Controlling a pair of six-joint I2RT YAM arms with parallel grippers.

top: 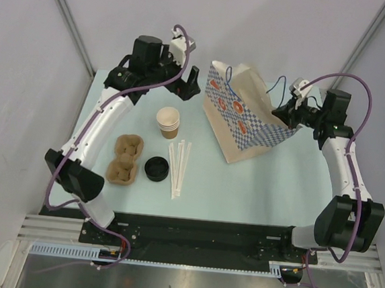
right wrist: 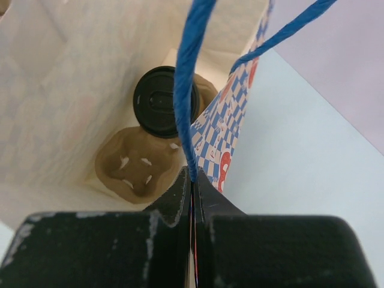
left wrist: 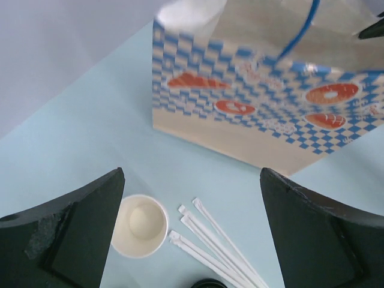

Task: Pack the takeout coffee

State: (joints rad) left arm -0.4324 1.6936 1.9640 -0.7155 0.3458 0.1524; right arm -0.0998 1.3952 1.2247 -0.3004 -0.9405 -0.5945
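Note:
The takeout coffee (right wrist: 162, 102), a cup under a round black lid, sits in a brown pulp cup carrier (right wrist: 141, 165) at the bottom of the paper bag (top: 245, 118). The bag is blue-checked with doughnut prints and stands tilted at the back right of the table. My right gripper (right wrist: 193, 180) is shut on the bag's rim beside a blue rope handle (right wrist: 186, 78) and holds the bag open. My left gripper (left wrist: 192, 234) is open and empty, high above the table left of the bag (left wrist: 264, 102); it also shows in the top view (top: 188, 83).
A stack of lidless tan cups (top: 168, 122) stands mid-table, also in the left wrist view (left wrist: 139, 225). Wrapped white straws (top: 178, 166) lie in front of it. A loose black lid (top: 155, 168) and a second pulp carrier (top: 125, 158) lie at the left.

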